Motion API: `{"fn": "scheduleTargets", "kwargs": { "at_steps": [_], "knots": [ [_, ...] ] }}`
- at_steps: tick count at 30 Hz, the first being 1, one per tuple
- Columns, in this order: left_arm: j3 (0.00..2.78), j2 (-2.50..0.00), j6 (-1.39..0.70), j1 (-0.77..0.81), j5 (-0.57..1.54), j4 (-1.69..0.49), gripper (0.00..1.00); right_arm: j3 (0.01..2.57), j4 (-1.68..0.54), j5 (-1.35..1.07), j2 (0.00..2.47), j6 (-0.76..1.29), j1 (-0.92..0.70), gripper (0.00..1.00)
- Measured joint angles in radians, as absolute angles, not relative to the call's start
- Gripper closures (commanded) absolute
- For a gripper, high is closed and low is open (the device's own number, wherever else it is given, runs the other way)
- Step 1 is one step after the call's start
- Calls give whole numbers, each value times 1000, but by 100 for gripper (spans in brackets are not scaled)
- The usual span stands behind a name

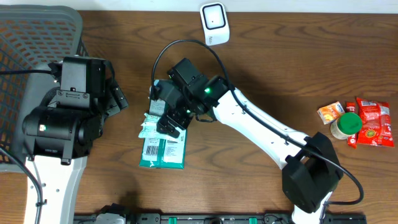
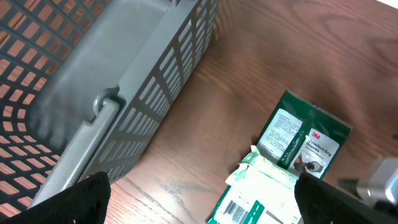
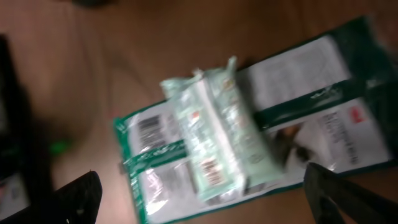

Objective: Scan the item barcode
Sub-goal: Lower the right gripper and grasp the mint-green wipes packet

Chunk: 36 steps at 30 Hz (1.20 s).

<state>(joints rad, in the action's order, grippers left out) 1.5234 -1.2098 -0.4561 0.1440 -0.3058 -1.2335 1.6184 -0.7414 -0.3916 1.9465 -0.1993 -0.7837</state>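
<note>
Item: pale green packet [image 3: 217,137], barcode face up, lying across a flat green package [image 3: 311,93] on the table [image 1: 280,62]. Right gripper [image 1: 169,123] directly above it, released, fingers wide, not touching. Left gripper [image 1: 118,93] released, beside the basket [image 1: 37,31].

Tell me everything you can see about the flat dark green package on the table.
The dark green package is a flat, glossy pouch that looks like plastic, with white printed panels, a red 3M logo and a barcode label near one end. It lies flat, printed side up, on the wooden table. A smaller pale green packet lies on top of it, toward the middle, hiding part of the print.
</note>
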Motion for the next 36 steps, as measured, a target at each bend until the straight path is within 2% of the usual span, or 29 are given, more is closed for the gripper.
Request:
{"fn": "scheduleTargets", "kwargs": {
  "at_steps": [9, 14, 15, 22, 25, 31, 33, 36],
  "knots": [
    [1523, -1210, -456, 144, -306, -1234, 5, 1618, -582, -372, 2065, -214, -783, 1],
    [1523, -1210, -456, 144, -306, -1234, 5, 1618, -564, -368, 2135, -219, -783, 11],
    [1523, -1210, -456, 144, -306, -1234, 5, 1618, -571, -366, 2141, -220, -783, 15],
    [1523, -1210, -456, 144, -306, -1234, 5, 1617, -655, -367, 2144, -220, -783, 19],
    [1523, -1210, -456, 144, -306, -1234, 5, 1617, -685, -367, 2144, -220, -783, 19],
    [1523, -1210, -456, 144, -306, -1234, 5, 1617, -683, -366, 2144, -220, -784, 11],
    [1523, -1210, -456, 144, -306, -1234, 5, 1614, -661, -366, 2144, -220, -784, 11],
    [1523, -1210, -456, 144, -306, -1234, 5, 1607, -642, -366, 2144, -219, -784, 16]
  ]
}}
